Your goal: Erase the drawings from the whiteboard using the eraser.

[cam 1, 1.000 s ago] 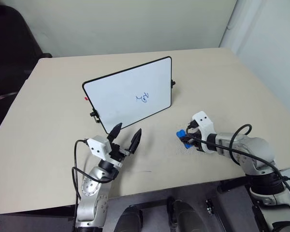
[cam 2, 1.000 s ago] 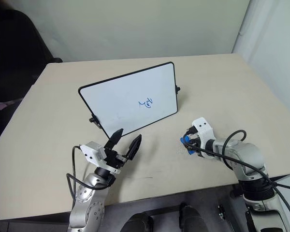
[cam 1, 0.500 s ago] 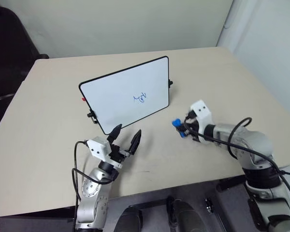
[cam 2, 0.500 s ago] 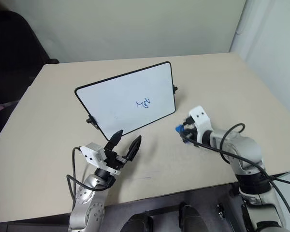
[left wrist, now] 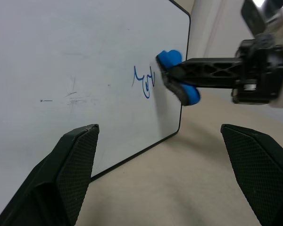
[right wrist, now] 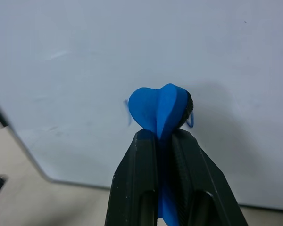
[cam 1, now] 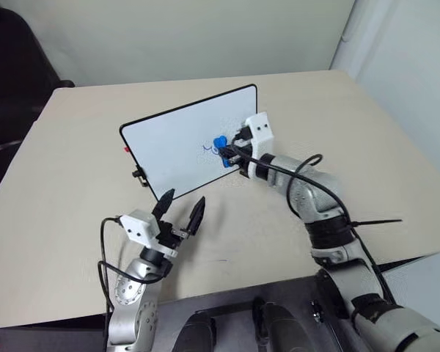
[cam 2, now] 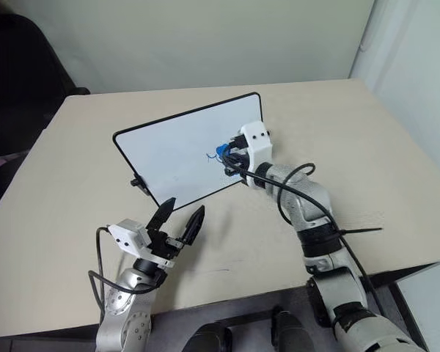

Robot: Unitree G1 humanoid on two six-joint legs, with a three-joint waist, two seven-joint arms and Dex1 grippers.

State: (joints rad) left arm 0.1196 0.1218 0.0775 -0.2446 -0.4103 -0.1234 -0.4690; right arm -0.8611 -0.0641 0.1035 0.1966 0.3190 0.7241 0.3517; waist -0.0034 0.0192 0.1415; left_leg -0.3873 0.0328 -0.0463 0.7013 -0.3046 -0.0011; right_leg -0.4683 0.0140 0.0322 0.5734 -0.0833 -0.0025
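The whiteboard stands tilted on the beige table, facing me. The drawings, a small blue scribble, sit right of the board's middle. My right gripper is shut on the eraser, a bright blue block squeezed between its black fingers. It holds the eraser up at the board's face, just beside the scribble and partly over it from the right wrist view. I cannot tell whether the eraser touches the surface. My left gripper hovers open and holding nothing in front of the board's lower edge.
Small black clips hold the board's edges, and a red speck shows at its left side. The table runs wide to the right and left of the board. A dark chair stands beyond the table's far left corner.
My right gripper lifted off the table with the eraser and swung up and left to the board's face at the scribble. The left gripper stayed about where it was.
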